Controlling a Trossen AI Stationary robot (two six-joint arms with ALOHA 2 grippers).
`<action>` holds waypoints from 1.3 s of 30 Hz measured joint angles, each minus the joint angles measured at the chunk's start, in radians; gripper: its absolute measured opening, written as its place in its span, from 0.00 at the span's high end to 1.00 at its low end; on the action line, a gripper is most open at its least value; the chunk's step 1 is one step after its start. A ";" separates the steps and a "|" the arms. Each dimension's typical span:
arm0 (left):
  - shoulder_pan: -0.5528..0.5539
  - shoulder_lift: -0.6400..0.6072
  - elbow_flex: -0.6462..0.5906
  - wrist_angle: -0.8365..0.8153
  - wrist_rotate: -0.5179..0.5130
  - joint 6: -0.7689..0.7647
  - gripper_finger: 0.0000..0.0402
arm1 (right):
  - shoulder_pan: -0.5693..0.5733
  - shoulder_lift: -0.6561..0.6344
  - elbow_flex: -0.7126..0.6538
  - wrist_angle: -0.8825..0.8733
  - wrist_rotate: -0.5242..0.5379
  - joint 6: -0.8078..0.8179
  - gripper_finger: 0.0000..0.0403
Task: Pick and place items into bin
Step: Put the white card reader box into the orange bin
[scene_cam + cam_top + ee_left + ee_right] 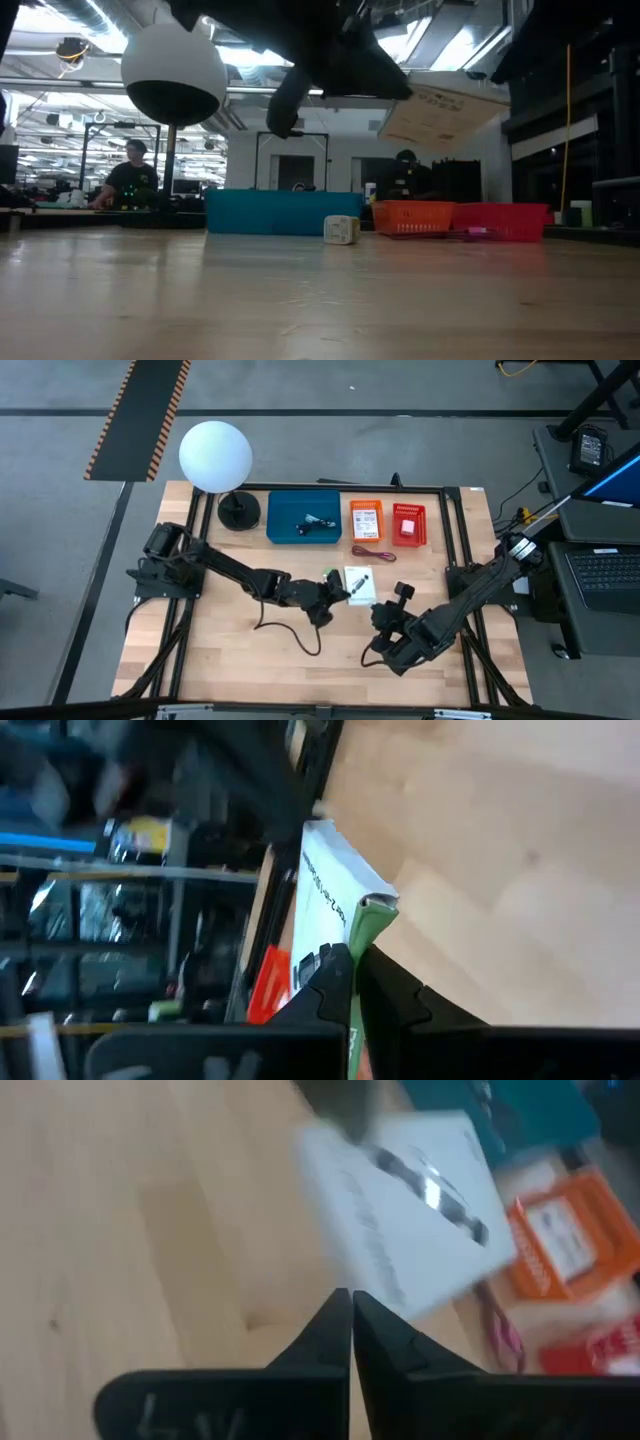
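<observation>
A white globe lamp (215, 456) stands on a black round base (239, 511) at the far left of the wooden tabletop (230, 650). A laptop (605, 573) sits on a desk to the right. In the low view, a person (131, 176) sits in the room behind.

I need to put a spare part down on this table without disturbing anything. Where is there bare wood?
Bare wood lies along the near edge of the table, below the left gripper, and between lamp base and left arm. It is crowded at the far edge: blue bin, orange basket, red basket; the white card sits between both grippers, right gripper.
</observation>
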 joint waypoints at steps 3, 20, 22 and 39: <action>0.012 0.000 0.000 -0.002 -0.031 0.001 0.99 | 0.000 0.000 0.041 -0.001 0.026 -0.081 0.96; 0.049 0.000 0.002 0.003 -0.058 0.068 0.99 | -0.001 0.000 0.088 -0.003 0.112 -0.260 0.78; 0.049 -0.001 0.002 0.003 -0.059 0.089 0.99 | -0.002 0.000 0.088 -0.006 0.112 -0.269 0.75; 0.075 -0.001 0.002 0.011 -0.021 0.025 0.99 | -0.075 0.087 0.089 -0.005 0.098 -0.363 0.58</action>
